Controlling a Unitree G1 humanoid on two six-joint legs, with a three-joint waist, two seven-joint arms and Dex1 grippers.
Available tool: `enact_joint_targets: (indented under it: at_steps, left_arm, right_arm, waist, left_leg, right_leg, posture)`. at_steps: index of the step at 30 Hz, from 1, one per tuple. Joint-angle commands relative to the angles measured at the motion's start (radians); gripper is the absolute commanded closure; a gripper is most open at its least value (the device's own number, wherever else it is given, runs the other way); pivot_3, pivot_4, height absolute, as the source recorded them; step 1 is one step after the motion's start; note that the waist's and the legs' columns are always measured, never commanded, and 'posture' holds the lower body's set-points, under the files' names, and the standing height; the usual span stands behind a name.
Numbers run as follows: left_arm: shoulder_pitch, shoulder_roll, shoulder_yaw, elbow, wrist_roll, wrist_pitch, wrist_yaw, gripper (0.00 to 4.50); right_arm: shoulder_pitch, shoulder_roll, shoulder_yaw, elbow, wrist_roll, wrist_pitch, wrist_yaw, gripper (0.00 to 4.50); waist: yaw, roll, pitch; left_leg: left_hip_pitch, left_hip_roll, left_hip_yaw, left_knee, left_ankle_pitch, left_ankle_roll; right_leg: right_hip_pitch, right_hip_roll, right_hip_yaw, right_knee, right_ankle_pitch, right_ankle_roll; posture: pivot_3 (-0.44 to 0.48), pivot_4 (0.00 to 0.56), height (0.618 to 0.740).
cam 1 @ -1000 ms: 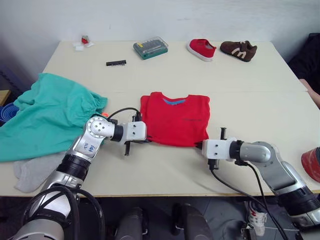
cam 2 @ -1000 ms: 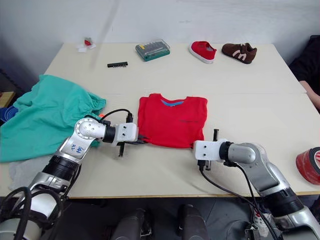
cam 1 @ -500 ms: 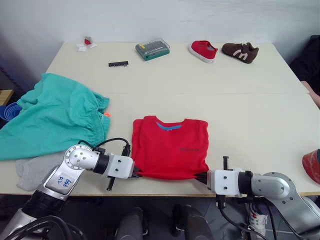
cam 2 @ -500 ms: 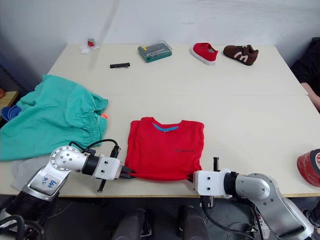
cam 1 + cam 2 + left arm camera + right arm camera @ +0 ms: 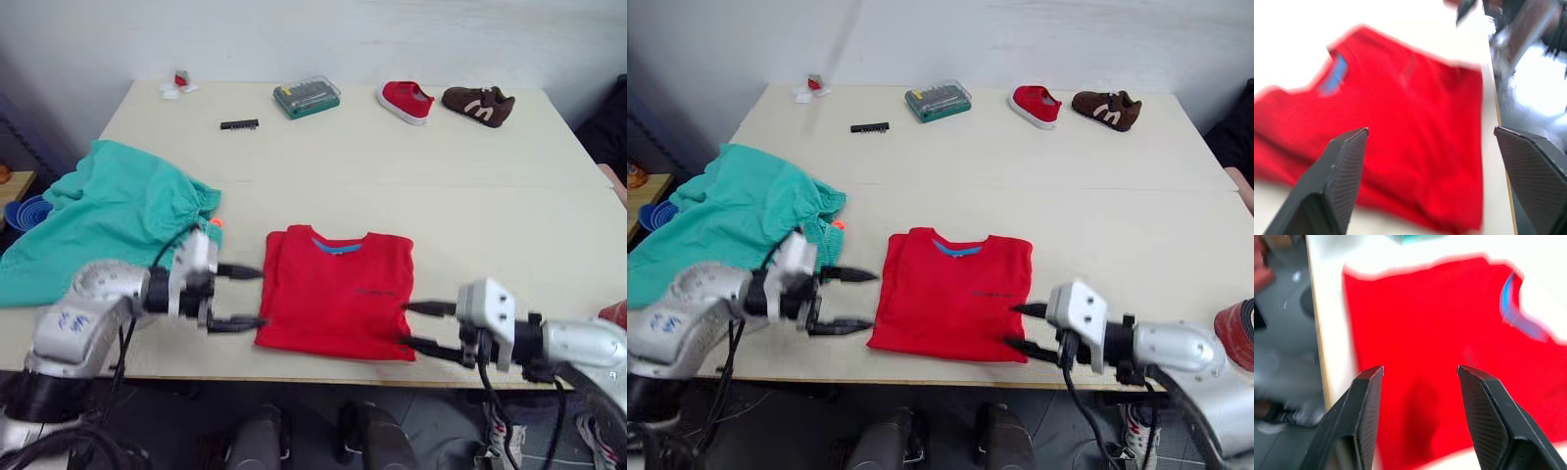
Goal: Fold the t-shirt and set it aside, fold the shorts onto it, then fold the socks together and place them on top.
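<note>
The red t-shirt (image 5: 338, 294) lies folded into a flat rectangle near the table's front edge, blue neckband facing away from me. My left gripper (image 5: 251, 297) hovers open just off its left edge, holding nothing. At the shirt's lower right corner, my right gripper (image 5: 409, 325) is open too, its fingertips raised above the cloth, not pinching it. Both wrist views look over the t-shirt (image 5: 1400, 122) between spread fingers (image 5: 1367, 411). The teal shorts (image 5: 108, 215) lie crumpled at the table's left. The socks are hidden behind my left arm.
Along the far edge sit a green bit case (image 5: 307, 96), a black bit strip (image 5: 239, 124), a red shoe (image 5: 407, 100) and a brown shoe (image 5: 478, 103). A red roll (image 5: 1239, 331) is at the right edge. The table's front edge (image 5: 323, 370) runs just below the shirt.
Both grippers have opened and let go of the t-shirt's lower corners, drawing slightly outward. The shirt stays where they dragged it, near the front edge.
</note>
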Motion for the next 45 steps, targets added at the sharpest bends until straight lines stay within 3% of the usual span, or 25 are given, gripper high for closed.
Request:
enact_joint_targets:
  at_steps: [1,5,9,13,21,28,31,33,37,45]
  left_arm:
    - [-0.057,-0.065,-0.059,0.051,0.019,0.008,0.04,0.42]
    - [-0.086,-0.097,-0.184,0.117,0.162,-0.1,0.03,1.52]
    - [-0.126,-0.198,-0.24,0.157,0.174,0.022,0.129,2.84]
    - [-0.114,-0.175,-0.322,0.231,0.31,-0.036,0.151,4.11]
    - [-0.099,-0.172,-0.328,0.315,0.391,-0.147,0.164,4.11]
    - [-0.105,-0.171,-0.323,0.333,0.396,-0.187,0.152,4.11]
    - [-0.152,-0.194,-0.281,0.333,0.344,-0.153,0.151,4.11]
    - [-0.218,-0.226,-0.233,0.364,0.303,-0.11,0.164,4.11]
    - [-0.32,-0.263,-0.228,0.509,0.35,-0.135,0.185,4.11]
    - [-0.457,-0.308,-0.251,0.864,0.479,-0.326,0.183,4.11]
  right_arm:
    - [-0.097,0.047,0.098,0.089,-0.015,0.008,-0.012,3.03]
    - [-0.21,0.107,0.21,0.219,-0.101,-0.025,-0.027,4.46]
    - [-0.312,0.144,0.352,0.349,-0.253,-0.091,-0.032,4.5]
    - [-0.373,0.185,0.334,0.443,-0.258,-0.08,-0.051,4.5]
    - [-0.525,0.257,0.312,0.729,-0.422,-0.101,-0.246,4.5]
    - [-0.591,0.25,0.263,0.789,-0.465,-0.084,-0.322,4.5]
    - [-0.578,0.255,0.223,0.676,-0.388,-0.049,-0.267,4.5]
    - [-0.525,0.238,0.202,0.513,-0.286,0.003,-0.179,4.5]
    - [-0.385,0.186,0.207,0.285,-0.181,0.063,-0.079,4.5]
    - [-0.154,0.068,0.33,0.143,-0.278,-0.001,-0.041,4.5]
  waist:
    - [0.0,0.0,0.0]
    - [-0.005,0.0,0.0]
    - [-0.01,-0.001,0.0]
    - [-0.013,-0.001,0.0]
    - [-0.028,0.0,-0.001]
    - [-0.029,0.0,-0.001]
    - [-0.029,0.0,-0.001]
    - [-0.028,0.0,-0.001]
    - [-0.02,0.0,-0.001]
    - [-0.023,-0.001,-0.001]
  left_leg:
    - [-0.001,0.0,0.0,0.0,0.001,0.0]
    - [-0.004,-0.001,0.003,0.0,0.002,-0.003]
    - [-0.004,-0.001,0.005,0.001,0.003,-0.002]
    - [-0.004,-0.001,0.004,0.002,0.003,-0.002]
    - [-0.001,0.0,0.004,0.002,0.004,-0.004]
    - [0.0,0.0,0.004,0.002,0.005,-0.005]
    - [0.0,0.0,0.004,0.002,0.005,-0.005]
    - [-0.002,-0.001,0.004,0.002,0.006,-0.004]
    - [-0.003,-0.001,0.001,0.001,0.005,-0.004]
    - [-0.005,-0.002,0.004,0.002,0.003,0.001]
  right_leg:
    - [0.0,0.0,0.0,0.0,0.0,0.0]
    - [-0.004,0.001,0.0,0.0,0.0,0.001]
    - [-0.004,0.002,0.001,0.001,0.0,0.001]
    - [-0.004,0.002,0.001,0.002,0.0,0.001]
    - [-0.003,0.0,0.001,0.005,0.0,0.001]
    - [-0.004,-0.001,0.001,0.008,0.0,-0.001]
    - [-0.004,-0.001,0.001,0.009,0.0,-0.001]
    - [-0.006,-0.001,0.001,0.009,0.0,-0.001]
    - [-0.005,-0.001,-0.001,0.008,0.0,0.0]
    - [-0.004,-0.001,0.0,0.001,0.001,0.004]
  posture:
    - [0.0,0.15,0.74]
    - [0.0,0.15,0.74]
    - [0.0,0.15,0.74]
    - [0.0,0.15,0.74]
    - [0.0,0.15,0.74]
    - [0.0,0.15,0.74]
    - [0.0,0.15,0.74]
    - [0.0,0.15,0.74]
    - [0.0,0.15,0.74]
    - [0.0,0.15,0.74]
